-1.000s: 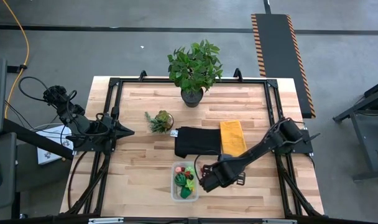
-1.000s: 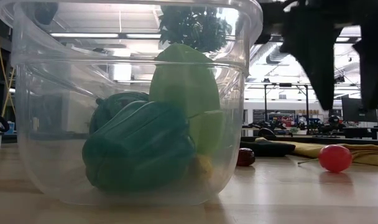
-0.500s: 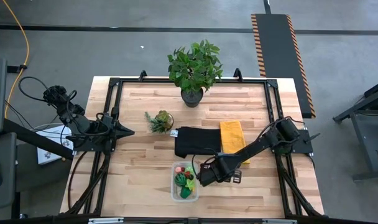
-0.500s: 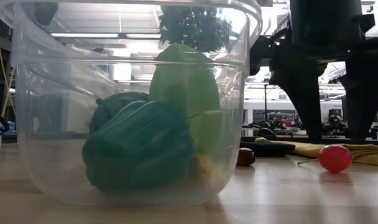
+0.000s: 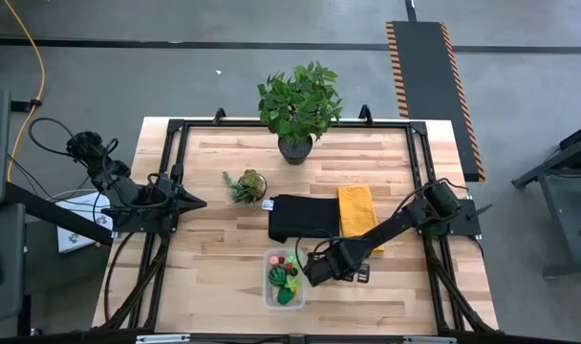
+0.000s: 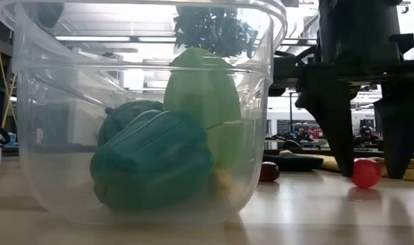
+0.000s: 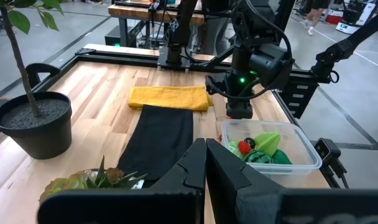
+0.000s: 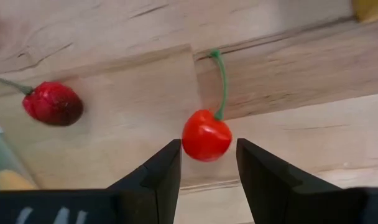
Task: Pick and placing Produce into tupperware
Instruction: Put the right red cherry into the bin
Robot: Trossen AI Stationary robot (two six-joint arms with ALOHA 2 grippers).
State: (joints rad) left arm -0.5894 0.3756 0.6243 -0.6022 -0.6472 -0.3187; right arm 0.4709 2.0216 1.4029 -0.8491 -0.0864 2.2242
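Note:
The clear tupperware [image 5: 284, 279] stands near the table's front edge. It holds produce: a dark green pepper [image 6: 152, 160], a lime-green piece [image 6: 201, 88] and small red bits. Just to its right a red cherry [image 8: 206, 135] with a green stem lies on the wood, and a dark red one [image 8: 52, 104] lies closer to the container. My right gripper [image 6: 372, 173] points down, open, with one finger on each side of the red cherry [image 6: 366, 173] and its tips close to the table. My left gripper [image 5: 200, 202] waits shut at the table's left side.
A black cloth [image 5: 303, 216] and a folded yellow cloth [image 5: 357, 210] lie just beyond the container. A small succulent [image 5: 246, 183] and a large potted plant [image 5: 298, 105] stand farther back. A black metal frame [image 5: 419, 172] runs along the table's edges.
My right gripper has come down toward the table and a little toward the container. Its fingers, first high above the red cherry, now stand on either side of it. The cherry and the container have not moved.

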